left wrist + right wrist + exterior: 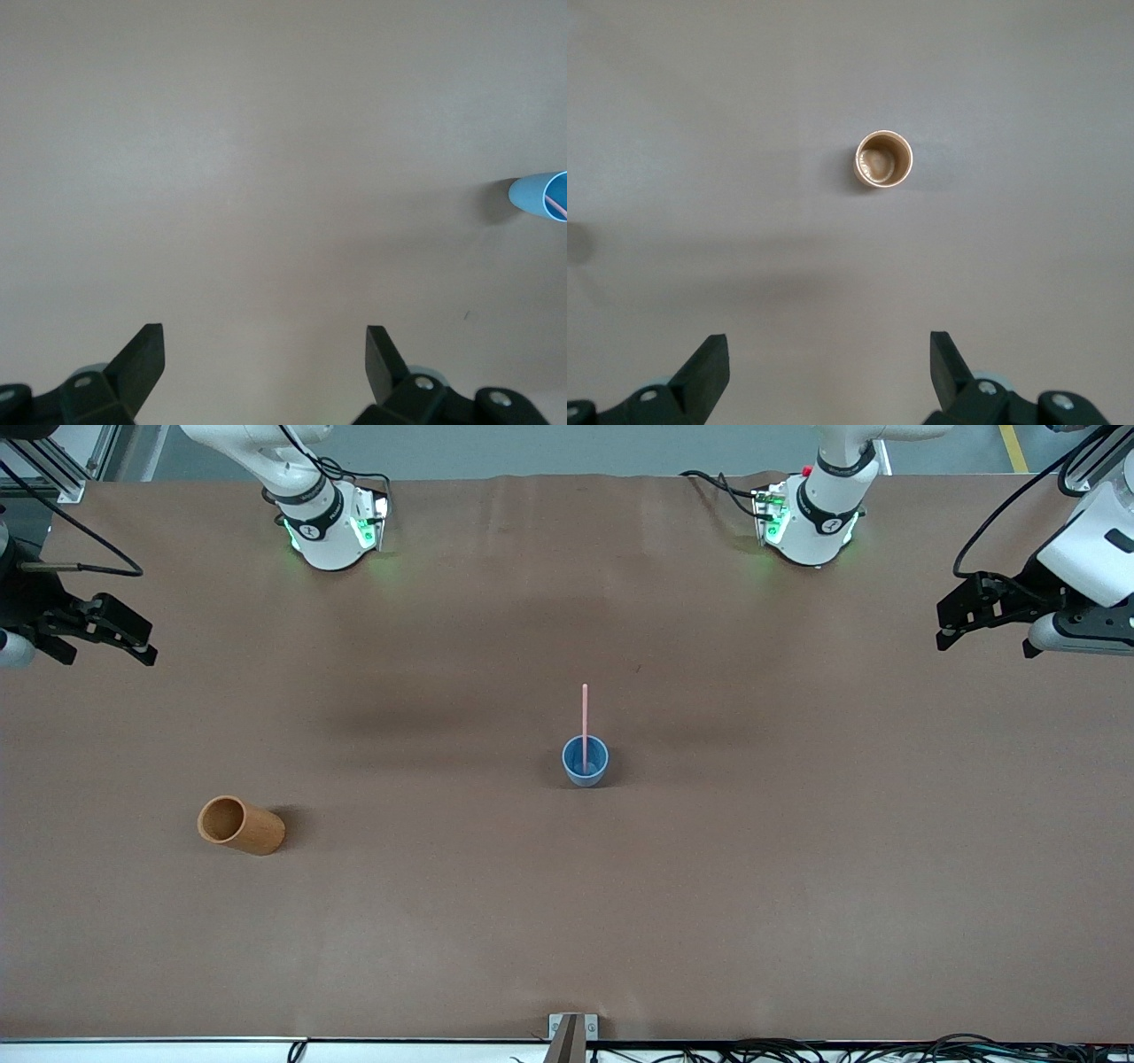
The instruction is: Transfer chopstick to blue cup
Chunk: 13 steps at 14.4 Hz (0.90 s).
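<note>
Left gripper (946,634) hangs in the air over the left arm's end of the table (797,886), fingers (142,359) spread wide, nothing between them; the left wrist view shows only bare tabletop under them. From there, the blue cup (585,762) stands well apart toward the table's middle, upright, just showing in the left wrist view (542,195). Chopstick (585,722) is in the blue cup, lower end inside, the rest sticking out over the rim; a pink sliver of it shows in the cup's mouth from the left wrist (557,205). Right gripper (146,654) hangs over the right arm's end of the table, fingers (704,363) also released and empty. An orange-brown cylinder (241,825) sits nearer the front camera than that gripper's end, well apart from the blue cup, open mouth facing the right wrist camera (883,160).
</note>
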{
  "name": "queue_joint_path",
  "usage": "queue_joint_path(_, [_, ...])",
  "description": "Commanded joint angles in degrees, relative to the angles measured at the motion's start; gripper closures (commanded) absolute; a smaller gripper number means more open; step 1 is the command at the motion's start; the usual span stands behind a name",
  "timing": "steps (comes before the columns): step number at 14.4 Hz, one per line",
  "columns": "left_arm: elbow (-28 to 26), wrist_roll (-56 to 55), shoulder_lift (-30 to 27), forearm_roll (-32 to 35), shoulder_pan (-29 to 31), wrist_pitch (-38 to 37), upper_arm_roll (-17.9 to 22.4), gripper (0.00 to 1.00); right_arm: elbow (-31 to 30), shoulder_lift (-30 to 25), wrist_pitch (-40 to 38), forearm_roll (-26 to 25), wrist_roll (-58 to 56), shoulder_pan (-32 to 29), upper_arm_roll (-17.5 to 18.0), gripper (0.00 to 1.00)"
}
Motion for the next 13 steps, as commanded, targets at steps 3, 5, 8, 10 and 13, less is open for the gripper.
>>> queue_joint_path(3, [1.35, 0.21, 0.32, -0.49, -0.20, -1.35, -0.27, 0.00, 1.40, 0.37, -1.09, 1.22, -0.61, -0.39, 0.16, 0.00])
queue_joint_path(5, [1.35, 0.29, 0.23, -0.40, -0.12, -1.35, -0.27, 0.00, 1.40, 0.29, -1.09, 1.31, -1.04, -0.48, 0.16, 0.00])
queue_joint_path(8, [1.35, 1.08, 0.40, -0.49, 0.23, -1.35, -0.18, 0.00, 0.96, 0.20, -1.09, 1.40, -3.07, -0.39, 0.07, 0.00])
queue_joint_path(10, [1.35, 0.82, 0.32, -0.23, -0.03, -1.26, -0.18, 0.00, 0.78, 0.20, -1.18, 1.49, -2.98, -0.22, 0.07, 0.00])
queue_joint_path(13, [1.35, 0.99, 0.40, -0.31, 0.15, -1.35, -0.27, 0.00, 0.34, 0.11, -1.18, 2.98, -2.72, -0.21, -0.01, 0.00])
